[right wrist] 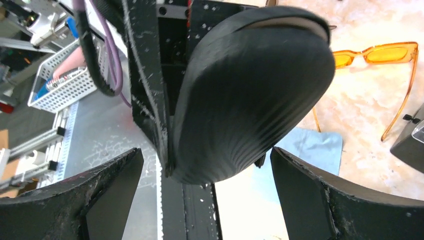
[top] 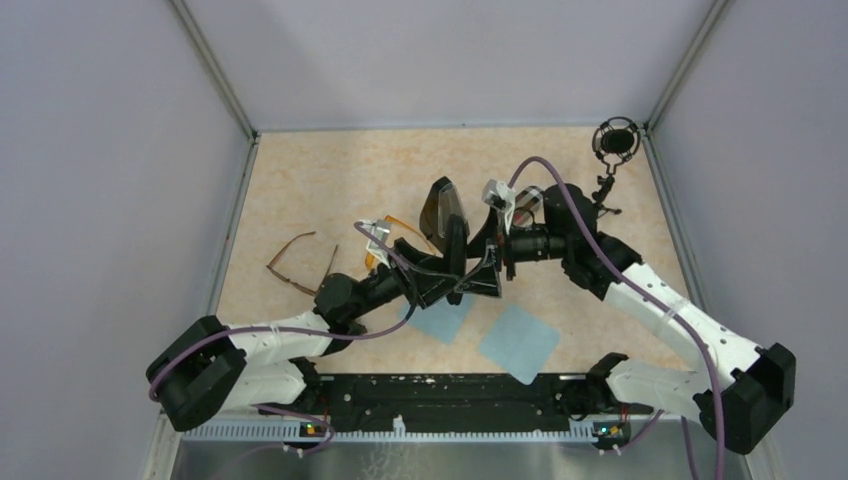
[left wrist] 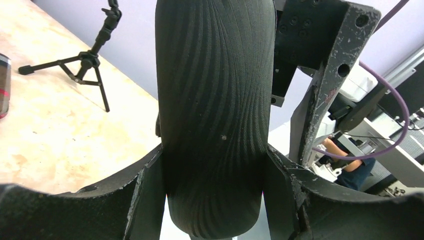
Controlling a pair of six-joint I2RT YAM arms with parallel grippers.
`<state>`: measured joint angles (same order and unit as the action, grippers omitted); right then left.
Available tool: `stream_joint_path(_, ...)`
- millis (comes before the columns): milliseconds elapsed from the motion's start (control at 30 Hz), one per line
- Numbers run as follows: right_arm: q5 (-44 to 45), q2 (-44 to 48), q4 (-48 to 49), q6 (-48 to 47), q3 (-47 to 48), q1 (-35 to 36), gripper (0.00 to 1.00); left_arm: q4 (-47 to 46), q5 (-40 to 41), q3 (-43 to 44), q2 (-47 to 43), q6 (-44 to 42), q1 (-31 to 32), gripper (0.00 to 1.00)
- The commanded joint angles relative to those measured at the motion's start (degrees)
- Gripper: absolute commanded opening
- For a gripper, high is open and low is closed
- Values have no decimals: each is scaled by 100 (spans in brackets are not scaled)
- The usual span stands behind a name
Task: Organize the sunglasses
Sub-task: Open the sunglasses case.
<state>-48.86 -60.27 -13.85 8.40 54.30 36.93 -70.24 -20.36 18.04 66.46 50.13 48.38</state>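
Knocking the amber pair (right wrist: 387, 52) is the likeliest mishap. These sunglasses lie on the table (top: 300, 180) with both temples unfolded, just beside the spot where the two arms meet, and a low sweep of either wrist could drag or flip them. The frame is thin translucent orange with narrow rectangular lenses, so it probably slides at a light nudge. The brown pair (top: 293, 279) sits well apart to the left, also on the table with its long thin temples splayed. It looks safe from the arms but is not yet put away. Above the amber pair, the left gripper (left wrist: 215, 185) pinches the black case (left wrist: 215, 115), its fingers pressed against both ribbed sides. The right gripper (right wrist: 210, 200) has its jaws spread wide around the same case, with a clear gap on only one side, so only one grip carries the load. If that grip slips on the rounded shell, the case could fall onto the glasses or onto the blue cloth (right wrist: 315, 145) below.
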Motion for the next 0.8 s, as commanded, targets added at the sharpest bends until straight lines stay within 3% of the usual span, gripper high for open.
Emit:
stream_joint_path(0, -189, -229, 1178, 845, -63, -92, 99, -500, 301, -38, 96, -223, 72, 0)
stream_joint_path(167, -621, -310, 1970, 1366, -135, -209, 97, -659, 312, -67, 224, -206, 107, 0)
stream_joint_path(367, -782, -260, 1900, 1122, -52, -426, 87, -946, 364, -182, 272, -80, 102, 0)
stream_joint_path(633, -1135, -196, 2264, 1043, -371, -424, 59, -957, 272, -137, 280, 4, 104, 0)
stream_joint_path(767, -1520, -234, 2468, 984, -426, -424, 27, -731, 94, -6, 302, 3, 103, 3)
